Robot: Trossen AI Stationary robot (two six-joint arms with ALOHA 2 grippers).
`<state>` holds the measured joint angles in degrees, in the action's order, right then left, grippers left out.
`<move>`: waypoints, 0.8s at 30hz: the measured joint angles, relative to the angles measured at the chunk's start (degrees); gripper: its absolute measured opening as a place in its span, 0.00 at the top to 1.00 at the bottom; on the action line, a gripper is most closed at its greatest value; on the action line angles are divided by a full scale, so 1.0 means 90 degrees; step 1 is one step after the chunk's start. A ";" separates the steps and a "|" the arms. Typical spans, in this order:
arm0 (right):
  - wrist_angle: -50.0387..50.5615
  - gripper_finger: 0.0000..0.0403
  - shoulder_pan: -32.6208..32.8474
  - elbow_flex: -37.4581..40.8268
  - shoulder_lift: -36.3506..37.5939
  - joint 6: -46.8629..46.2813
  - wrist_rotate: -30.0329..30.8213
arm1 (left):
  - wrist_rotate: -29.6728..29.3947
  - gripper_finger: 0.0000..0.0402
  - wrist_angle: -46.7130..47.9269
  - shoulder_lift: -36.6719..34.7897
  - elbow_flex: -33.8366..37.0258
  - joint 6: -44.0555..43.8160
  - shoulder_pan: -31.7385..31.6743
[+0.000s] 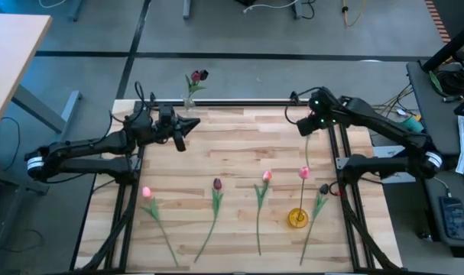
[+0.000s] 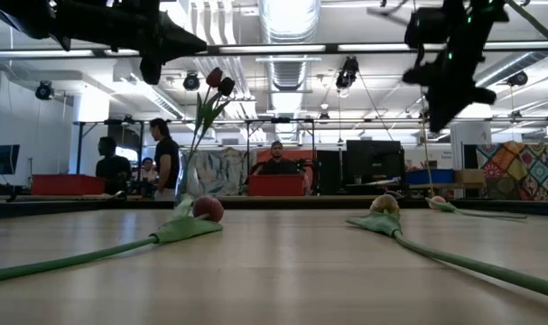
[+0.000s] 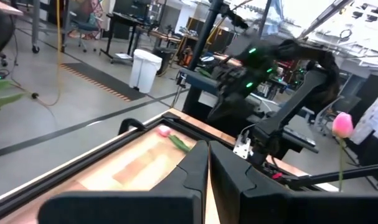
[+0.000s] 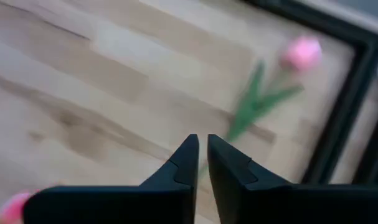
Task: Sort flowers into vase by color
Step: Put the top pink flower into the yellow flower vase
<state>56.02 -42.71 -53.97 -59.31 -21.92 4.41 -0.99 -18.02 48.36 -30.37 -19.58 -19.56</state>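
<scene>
**Q:** Where do you find the right gripper (image 1: 307,128), and what do its jaws do?

**A:** You see it raised over the far right part of the table (image 1: 239,153), jaws starting to open above a pink tulip (image 1: 303,174) that lies on the wood.

**Q:** And the left gripper (image 1: 187,127)?

**A:** It is at the far left, with its jaws together and empty.

**Q:** Where are the other flowers?

**A:** A second pink tulip (image 1: 146,192), a maroon tulip (image 1: 217,184) and a third pink tulip (image 1: 267,176) lie along the near side. A yellow vase (image 1: 296,218) stands near right. A clear vase (image 1: 189,101) at the far edge holds maroon blooms (image 1: 198,76).
</scene>
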 joint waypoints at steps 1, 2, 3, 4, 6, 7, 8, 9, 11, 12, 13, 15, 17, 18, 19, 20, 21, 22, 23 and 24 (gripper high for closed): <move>-0.0004 0.90 -0.0119 0.0092 -0.0094 -0.0007 0.0005 | 0.0002 1.00 0.0002 0.0000 0.0000 -0.0045 0.0008; -0.0003 0.87 -0.0227 0.0173 -0.0211 -0.0052 0.0007 | 0.0000 1.00 0.0005 0.0000 0.0000 -0.0087 0.0015; -0.0010 0.85 -0.0325 0.0238 -0.0334 -0.0109 0.0013 | 0.0001 1.00 0.0005 0.0000 0.0000 -0.0116 0.0018; -0.0051 0.82 -0.0430 0.0296 -0.0476 -0.0149 0.0009 | 0.0000 1.00 0.0006 0.0000 0.0000 -0.0123 0.0018; -0.0219 0.76 -0.0635 0.0381 -0.0772 -0.0285 0.0004 | 0.0000 1.00 0.0010 0.0005 0.0000 -0.0126 0.0016; -0.0285 0.73 -0.0733 0.0417 -0.0932 -0.0345 0.0008 | 0.0000 1.00 0.0012 0.0005 0.0000 -0.0126 0.0016; -0.0335 0.71 -0.0819 0.0444 -0.1091 -0.0440 0.0009 | 0.0000 1.00 0.0012 0.0005 0.0000 -0.0134 0.0016; -0.0387 0.68 -0.0908 0.0469 -0.1248 -0.0475 0.0014 | 0.0002 1.00 0.0013 0.0005 0.0000 -0.0166 0.0016; -0.0481 0.64 -0.1058 0.0504 -0.1524 -0.0495 -0.0004 | 0.0000 1.00 0.0052 0.0005 0.0000 -0.0239 0.0018; -0.0518 0.63 -0.1122 0.0506 -0.1658 -0.0496 -0.0038 | 0.0000 1.00 0.0081 0.0005 0.0000 -0.0245 0.0018; -0.0523 0.61 -0.1180 0.0508 -0.1783 -0.0496 -0.0057 | 0.0002 1.00 0.0117 0.0005 0.0000 -0.0245 0.0018; -0.0559 0.60 -0.1276 0.0514 -0.1993 -0.0471 -0.0065 | 0.0002 1.00 0.0159 0.0005 0.0000 -0.0242 0.0018; -0.0762 0.60 -0.1318 0.0516 -0.2147 -0.0491 -0.0152 | 0.0002 1.00 0.0169 0.0005 0.0000 -0.0237 0.0018; -0.0855 0.60 -0.1347 0.0516 -0.2217 -0.0539 -0.0198 | 0.0002 1.00 0.0170 0.0005 0.0000 -0.0237 0.0018; -0.0923 0.61 -0.1369 0.0516 -0.2303 -0.0589 -0.0210 | 0.0002 1.00 0.0172 0.0005 0.0000 -0.0236 0.0018; -0.1000 0.62 -0.1382 0.0516 -0.2387 -0.0619 -0.0214 | 0.0002 1.00 0.0174 0.0005 0.0000 -0.0233 0.0018; -0.1086 0.62 -0.1385 0.0516 -0.2472 -0.0663 -0.0209 | 0.0002 1.00 0.0183 0.0005 0.0000 -0.0230 0.0018; -0.1151 0.63 -0.1388 0.0516 -0.2560 -0.0732 -0.0208 | 0.0002 1.00 0.0201 0.0005 0.0000 -0.0228 0.0018; -0.1178 0.63 -0.1390 0.0516 -0.2650 -0.0785 -0.0207 | 0.0002 1.00 0.0222 0.0005 0.0000 -0.0225 0.0018; -0.1184 0.64 -0.1389 0.0516 -0.2749 -0.0832 -0.0205 | 0.0004 1.00 0.0220 0.0005 0.0000 -0.0224 0.0018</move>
<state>45.36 -55.22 -49.32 -84.04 -29.41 2.56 -0.96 -16.04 48.40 -30.37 -21.60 -19.40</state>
